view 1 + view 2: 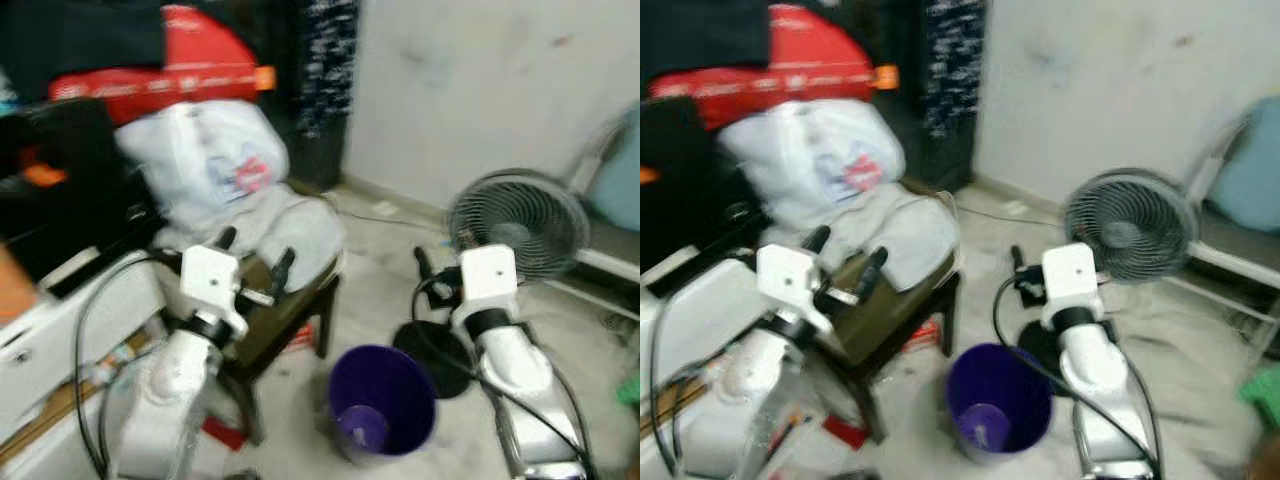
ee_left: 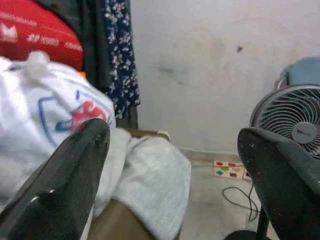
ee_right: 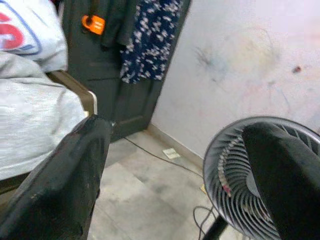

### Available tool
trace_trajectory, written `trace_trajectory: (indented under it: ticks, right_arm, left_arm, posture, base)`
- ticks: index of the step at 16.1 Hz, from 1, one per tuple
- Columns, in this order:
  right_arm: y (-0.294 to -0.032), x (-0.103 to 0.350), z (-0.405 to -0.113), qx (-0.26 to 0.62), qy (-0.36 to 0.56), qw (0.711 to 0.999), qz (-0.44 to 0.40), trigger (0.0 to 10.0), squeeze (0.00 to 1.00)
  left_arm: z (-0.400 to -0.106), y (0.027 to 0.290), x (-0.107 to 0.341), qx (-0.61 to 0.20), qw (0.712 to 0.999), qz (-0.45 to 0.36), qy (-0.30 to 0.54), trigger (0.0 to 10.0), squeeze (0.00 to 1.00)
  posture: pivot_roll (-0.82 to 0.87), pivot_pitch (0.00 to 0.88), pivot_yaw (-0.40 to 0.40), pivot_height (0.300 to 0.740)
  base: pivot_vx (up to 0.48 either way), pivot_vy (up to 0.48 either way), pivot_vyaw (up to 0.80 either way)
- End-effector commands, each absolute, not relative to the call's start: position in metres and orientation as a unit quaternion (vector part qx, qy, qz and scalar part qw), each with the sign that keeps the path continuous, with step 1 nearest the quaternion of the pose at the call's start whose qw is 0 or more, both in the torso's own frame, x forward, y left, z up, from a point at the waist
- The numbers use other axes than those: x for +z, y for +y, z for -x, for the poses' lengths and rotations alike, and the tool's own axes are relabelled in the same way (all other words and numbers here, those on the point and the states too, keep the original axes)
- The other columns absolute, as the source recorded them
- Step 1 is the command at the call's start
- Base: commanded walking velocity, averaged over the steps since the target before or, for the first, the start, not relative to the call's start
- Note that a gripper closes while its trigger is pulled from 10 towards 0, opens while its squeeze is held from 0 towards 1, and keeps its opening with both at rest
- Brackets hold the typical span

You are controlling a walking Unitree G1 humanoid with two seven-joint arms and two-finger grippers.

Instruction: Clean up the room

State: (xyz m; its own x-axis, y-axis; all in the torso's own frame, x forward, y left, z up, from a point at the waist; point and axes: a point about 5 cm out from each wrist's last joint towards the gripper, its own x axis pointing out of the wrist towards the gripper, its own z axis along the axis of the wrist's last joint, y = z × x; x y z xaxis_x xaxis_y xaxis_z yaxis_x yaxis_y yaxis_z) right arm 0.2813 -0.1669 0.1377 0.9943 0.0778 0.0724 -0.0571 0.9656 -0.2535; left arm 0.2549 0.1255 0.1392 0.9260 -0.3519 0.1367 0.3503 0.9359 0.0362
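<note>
**Both arms raised, nothing picked up yet**

The robot appears to be at the approach step, with no item chosen. The left gripper point(image 1: 252, 262) hovers over the chair point(image 1: 290, 320), jaws wide and empty, just before the grey cloth point(image 2: 150, 185) and the white bag point(image 1: 205, 160) piled on the seat. The right gripper point(image 3: 175, 200), jaws also wide, points toward the fan point(image 1: 518, 225). A purple bin point(image 1: 382, 400) stands on the floor between the 2 arms. Next, I judge, a reach down onto the cloth. Head views are blurred; the bin's contents are unclear.
</note>
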Motion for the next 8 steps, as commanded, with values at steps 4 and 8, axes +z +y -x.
trace_trajectory:
  ticks: [4, 8]
  right_arm:
    - [-0.1624, 0.1453, -0.2818, 0.036, -0.051, 0.991, 0.122, 10.0, 0.0]
    - [-0.1612, 0.1459, -0.2829, 0.038, -0.052, 0.99, 0.123, 10.0, 0.0]
  left_arm:
    - [-0.2603, 0.1304, 0.1541, -0.172, 0.98, -0.036, -0.091, 10.0, 0.0]
    - [-0.2589, 0.1292, 0.1527, -0.172, 0.98, -0.039, -0.089, 10.0, 0.0]
  posture:
    - [-0.06, 0.034, -0.03, 0.74]
    - [-0.06, 0.037, -0.028, 0.74]
  base:
    - [0.0, 0.0, 0.8]
    - [0.0, 0.0, 0.8]
